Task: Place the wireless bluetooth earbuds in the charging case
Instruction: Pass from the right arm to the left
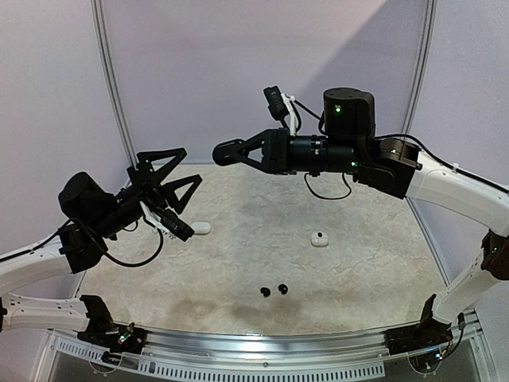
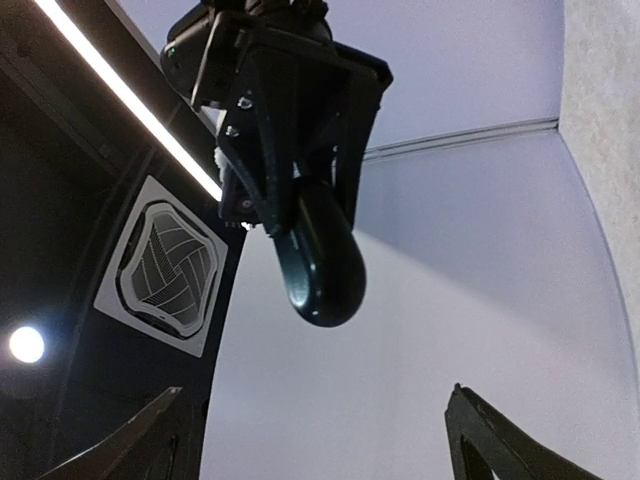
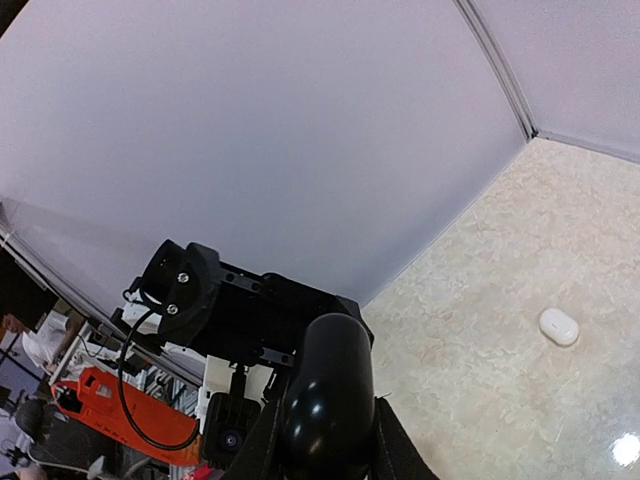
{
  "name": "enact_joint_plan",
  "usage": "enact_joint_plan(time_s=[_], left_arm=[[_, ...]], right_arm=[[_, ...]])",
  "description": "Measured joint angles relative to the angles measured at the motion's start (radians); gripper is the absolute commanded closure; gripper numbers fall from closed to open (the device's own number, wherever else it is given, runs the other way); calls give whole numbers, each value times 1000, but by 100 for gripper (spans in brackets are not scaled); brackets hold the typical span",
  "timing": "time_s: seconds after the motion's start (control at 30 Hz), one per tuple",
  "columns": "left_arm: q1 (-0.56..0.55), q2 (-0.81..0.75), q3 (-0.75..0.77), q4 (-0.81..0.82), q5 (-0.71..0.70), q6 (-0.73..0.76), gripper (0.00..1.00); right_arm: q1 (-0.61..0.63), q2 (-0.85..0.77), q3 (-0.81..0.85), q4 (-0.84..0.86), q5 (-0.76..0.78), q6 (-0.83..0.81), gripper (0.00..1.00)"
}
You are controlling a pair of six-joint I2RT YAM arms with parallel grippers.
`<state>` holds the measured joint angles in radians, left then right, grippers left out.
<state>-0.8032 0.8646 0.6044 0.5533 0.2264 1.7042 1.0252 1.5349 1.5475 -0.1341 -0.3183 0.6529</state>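
I had right end effector (image 1: 242,151) clamped on black case (image 1: 224,152), left end effector (image 1: 191,165) wide, empty, black earbuds (image 1: 273,290) on worktop (image 1: 238,255) below it.

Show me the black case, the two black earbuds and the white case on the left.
black case (image 1: 227,151): top view, its rounded free end.
black earbuds (image 1: 265,291): top view, the left bud of the pair.
left white case (image 1: 202,228): top view, middle of its top.

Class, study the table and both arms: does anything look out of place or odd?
Two black earbuds lie loose on the table, outside any case. The black case is up in the air, clamped in the jaws of the right gripper, well away from them. Nothing looks spilled or damaged.
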Motion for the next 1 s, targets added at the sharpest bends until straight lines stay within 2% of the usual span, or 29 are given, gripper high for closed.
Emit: enact_joint_plan(time_s=[0.17, 0.4, 0.5, 0.57, 0.7, 0.8, 0.9, 1.0], left_arm=[[-4, 2, 9, 22, -8, 61, 10], [-30, 2, 32, -42, -39, 75, 9], [-43, 4, 49, -113, -62, 25, 9], [-50, 4, 95, -208, -80, -64, 4], [-50, 14, 314, -506, -86, -465, 6], [-40, -3, 391, -633, 22, -780, 10], [-23, -10, 393, -703, 200, -1112, 16], [18, 14, 368, -659, 344, -1421, 21]], right_arm=[[-5, 10, 0, -16, -1, 55, 100], [-5, 28, 0, -16, -10, 65, 100], [-5, 28, 0, -13, -14, 54, 100], [-4, 28, -2, -1, -14, 32, 100], [7, 4, -47, 68, -15, -61, 100], [21, -23, -73, 98, -33, -154, 100], [37, -39, -81, 141, -77, -256, 100], [48, -55, -100, 199, -131, -350, 100]])
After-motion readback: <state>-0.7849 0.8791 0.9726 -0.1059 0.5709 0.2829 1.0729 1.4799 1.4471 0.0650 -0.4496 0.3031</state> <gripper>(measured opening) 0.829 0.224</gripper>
